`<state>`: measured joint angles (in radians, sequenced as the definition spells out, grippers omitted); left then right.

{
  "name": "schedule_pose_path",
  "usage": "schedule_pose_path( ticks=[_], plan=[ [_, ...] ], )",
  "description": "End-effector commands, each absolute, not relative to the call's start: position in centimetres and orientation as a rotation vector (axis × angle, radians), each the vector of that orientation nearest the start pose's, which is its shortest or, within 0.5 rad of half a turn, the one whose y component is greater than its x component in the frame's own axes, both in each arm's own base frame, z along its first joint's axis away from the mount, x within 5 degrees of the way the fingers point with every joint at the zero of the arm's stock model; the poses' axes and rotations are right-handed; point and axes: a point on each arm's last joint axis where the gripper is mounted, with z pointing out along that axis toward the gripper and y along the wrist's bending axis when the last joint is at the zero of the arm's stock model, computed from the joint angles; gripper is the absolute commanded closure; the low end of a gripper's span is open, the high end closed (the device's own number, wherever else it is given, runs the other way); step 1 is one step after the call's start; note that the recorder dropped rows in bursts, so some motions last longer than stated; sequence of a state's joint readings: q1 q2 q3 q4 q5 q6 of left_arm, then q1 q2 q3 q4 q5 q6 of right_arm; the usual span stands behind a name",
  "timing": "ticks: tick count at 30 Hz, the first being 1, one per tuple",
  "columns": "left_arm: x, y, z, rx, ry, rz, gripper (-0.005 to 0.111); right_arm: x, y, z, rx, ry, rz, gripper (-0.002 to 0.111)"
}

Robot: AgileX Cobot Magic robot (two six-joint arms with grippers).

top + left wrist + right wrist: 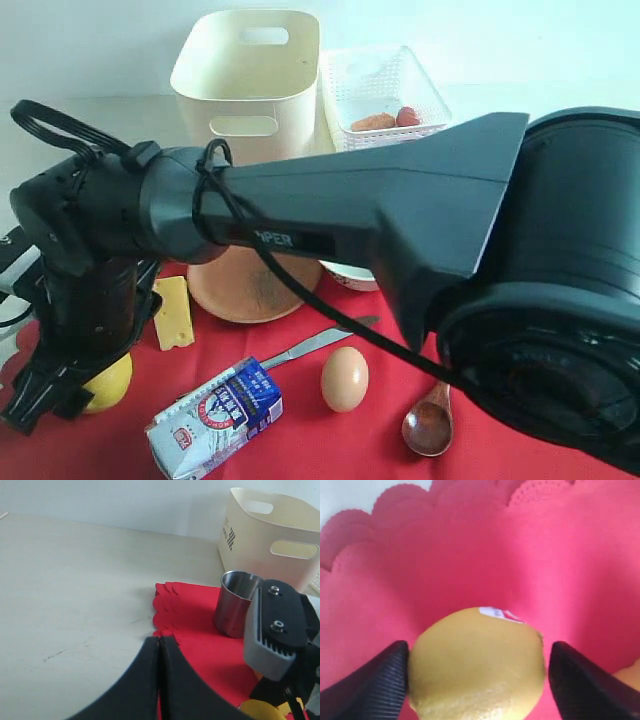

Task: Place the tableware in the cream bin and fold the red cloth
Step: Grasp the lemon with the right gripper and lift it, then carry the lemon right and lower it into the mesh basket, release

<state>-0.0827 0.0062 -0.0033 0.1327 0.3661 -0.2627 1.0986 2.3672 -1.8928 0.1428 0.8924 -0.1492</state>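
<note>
Taking stock for you: nothing shows inside the cream bin (pixel 245 85), as far as its inside is visible. The steel cup (pixel 237 602) stands upright just beside the cream bin; the wooden plate (pixel 245 290) and the half-hidden white bowl (pixel 350 275) lie near it; the knife (pixel 320 342) and spoon (pixel 428 420) lie farther from it. I can't find the chopsticks. Everything but the cream bin and the white basket rests on the red cloth (pixel 300 445), which is spread flat, not folded. (Spotter A)

So nearly all of it is left to you, I'd judge. Your right tool (pixel 479 685) is spread wide, one finger on either side of the lemon (pixel 108 385), well away from the cream bin, not closed on it. Your left tool (pixel 160 641) is closed tight on nothing, above bare tabletop (pixel 75 590) by the cloth's scalloped edge (pixel 161 611). (Spotter B)

Mind your room: your right arm (pixel 350 210) stretches across the plate and bowl, so reaching them looks cramped. Egg (pixel 344 378), milk carton (pixel 215 412) and cheese (pixel 173 312) crowd the cloth and would need clearing before any fold. Beyond the scalloped edge the tabletop is open. (Spotter A)
</note>
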Motion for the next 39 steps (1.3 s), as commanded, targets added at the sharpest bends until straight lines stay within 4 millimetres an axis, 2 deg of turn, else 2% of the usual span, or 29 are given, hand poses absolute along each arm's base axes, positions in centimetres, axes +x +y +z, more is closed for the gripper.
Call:
schedule_pose_path(
  ticks=[1,5,7,10,17,24,28,34,39],
  plan=[
    [5.3,0.0,18.1,-0.09,1.842,-0.117,0.107,21.7,44.6,13.2,-1.595,2.437,0.354,0.058],
    [5.3,0.0,18.1,-0.09,1.842,-0.117,0.107,21.7,44.5,13.6,-1.601,2.43,0.344,0.09],
    [5.3,0.0,18.1,-0.09,1.842,-0.117,0.107,21.7,44.5,14.9,-1.591,2.406,0.354,0.1],
    [5.3,0.0,18.1,-0.09,1.842,-0.117,0.107,21.7,44.3,16.5,-1.585,2.369,0.368,0.108],
    [5.3,0.0,18.1,-0.09,1.842,-0.117,0.107,21.7,43.5,21.8,-1.554,2.245,0.363,0.108],
    [5.3,0.0,18.1,-0.09,1.842,-0.117,0.107,21.7,41.5,27.7,-1.519,2.118,0.299,0.108],
    [5.3,0.0,18.1,-0.09,1.842,-0.117,0.107,21.8,39.7,31.0,-1.486,2.066,0.227,0.108],
    [5.3,0.0,18.1,-0.09,1.842,-0.117,0.107,23.7,35.9,35.2,-1.314,2.06,0.106,0.108],
    [5.3,0.0,18.1,-0.09,1.842,-0.117,0.107,25.8,32.9,37.0,-1.199,2.098,0.077,0.108]
  ],
)
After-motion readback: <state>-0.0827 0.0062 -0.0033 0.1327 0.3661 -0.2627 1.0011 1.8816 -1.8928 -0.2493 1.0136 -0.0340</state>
